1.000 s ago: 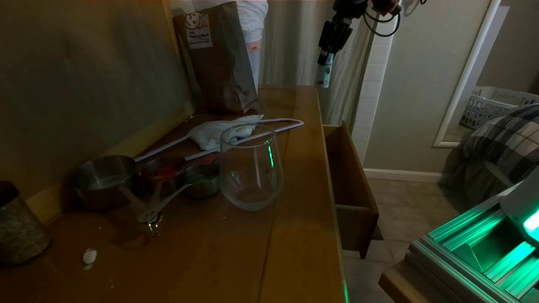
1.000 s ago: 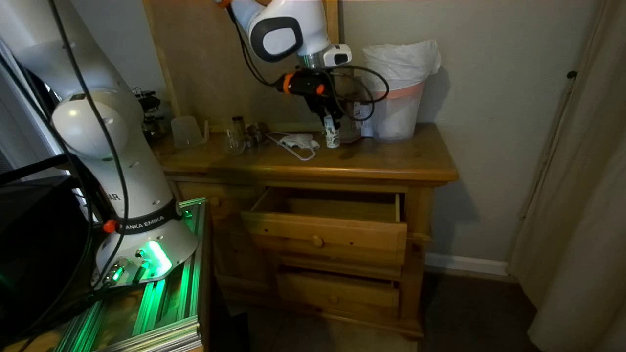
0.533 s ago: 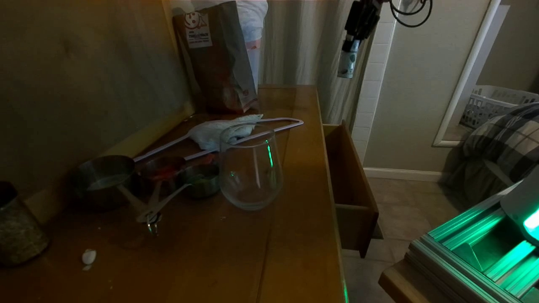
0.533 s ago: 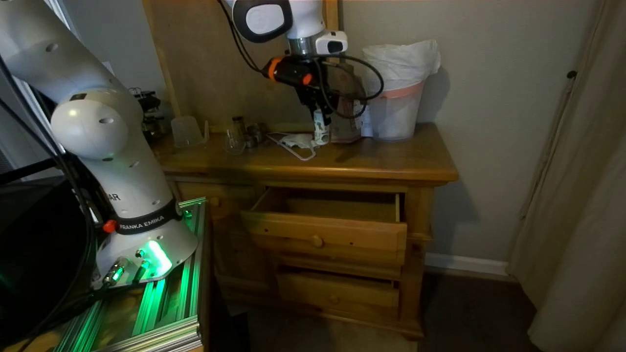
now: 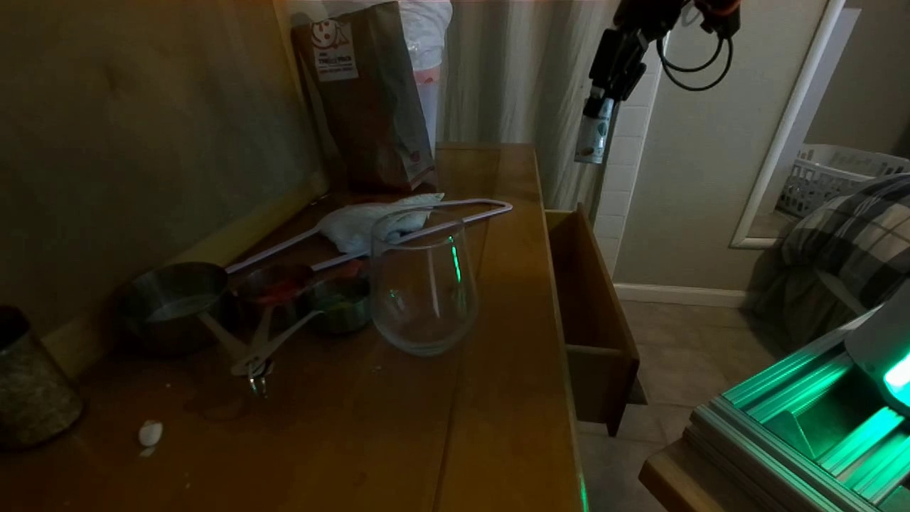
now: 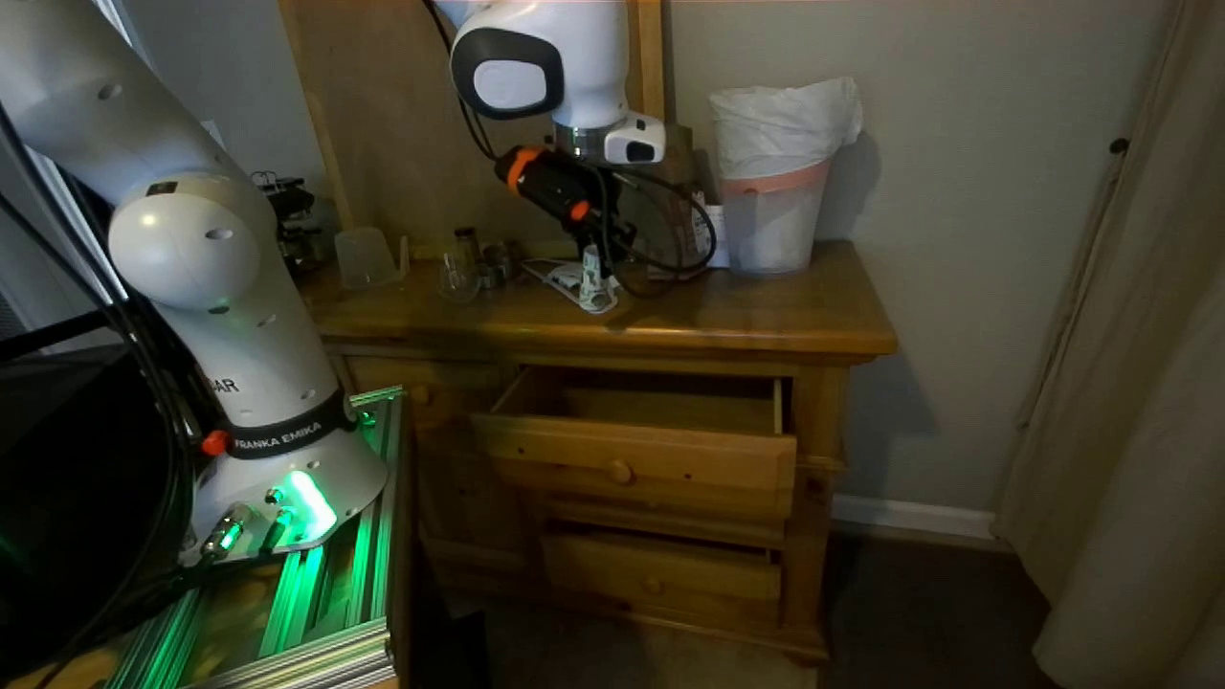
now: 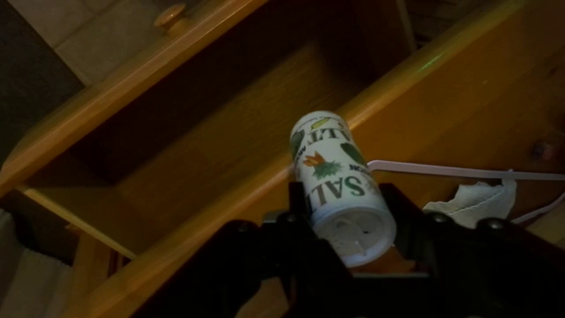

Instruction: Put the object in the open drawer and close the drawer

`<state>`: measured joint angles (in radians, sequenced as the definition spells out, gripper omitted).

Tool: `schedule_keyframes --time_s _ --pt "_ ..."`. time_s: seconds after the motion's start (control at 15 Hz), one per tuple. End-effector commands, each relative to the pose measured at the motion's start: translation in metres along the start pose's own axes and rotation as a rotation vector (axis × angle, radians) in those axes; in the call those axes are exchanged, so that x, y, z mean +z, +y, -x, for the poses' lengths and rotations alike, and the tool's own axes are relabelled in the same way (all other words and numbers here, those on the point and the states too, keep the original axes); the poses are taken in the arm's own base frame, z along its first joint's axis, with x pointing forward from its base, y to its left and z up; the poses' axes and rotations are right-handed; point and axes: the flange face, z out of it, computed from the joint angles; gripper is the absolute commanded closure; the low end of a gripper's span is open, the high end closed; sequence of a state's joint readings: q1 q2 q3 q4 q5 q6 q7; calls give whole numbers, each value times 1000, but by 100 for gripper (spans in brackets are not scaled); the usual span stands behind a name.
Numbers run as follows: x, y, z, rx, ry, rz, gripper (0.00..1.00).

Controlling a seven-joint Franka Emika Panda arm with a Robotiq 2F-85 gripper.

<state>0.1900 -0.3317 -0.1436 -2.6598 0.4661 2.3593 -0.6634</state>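
The can (image 7: pixel 332 172) is in the air, gripped between the fingers (image 7: pixel 406 216) close to its top end; its long axis runs near to upright, top up and base down; in an exterior view the can (image 5: pixel 596 135) tilts a little, its base set to the left; in an exterior view the can (image 6: pixel 593 279) looks almost plumb; in the wrist view the top is the near end and the base points far and slightly left, so the printing reads upside down. It is apart from the open drawer (image 7: pixel 220 132); its height over the tabletop (image 5: pixel 512 398) I cannot tell.

The wrist view looks down onto the drawer's floor; an exterior view gives its front with the knob (image 6: pixel 620 472), and a lower drawer (image 6: pixel 708 574) beneath; an exterior view has a white scrap (image 5: pixel 151 434) near the cups (image 5: pixel 178 306), and a basket (image 5: pixel 832 181) far to the right; the hanger (image 7: pixel 450 171) lies right of the can in the wrist view.

The can is white, with green and orange vegetables and dark lettering, SALT among it; its top is pale with a moulded pattern; in an exterior view it passes for dull silver-green.
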Motion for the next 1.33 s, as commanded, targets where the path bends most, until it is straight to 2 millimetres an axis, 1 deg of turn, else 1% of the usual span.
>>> schedule_keyframes --time_s 0.0,0.07,0.13,0.2,0.33,0.47,0.67,0.87,1.27 --pt "-1 0 0 1 -1 0 80" --pt "8 10 2 9 -9 -23 80" --pt "14 16 6 23 -14 -45 74" --pt "23 25 11 27 -23 -37 80" --pt "40 35 19 4 -40 -78 80" --pt "55 46 23 -73 -57 -75 80" --pt "78 54 28 -229 -56 -72 80" --pt "98 57 29 -355 -20 -59 80" --pt "138 71 30 -483 14 17 80"
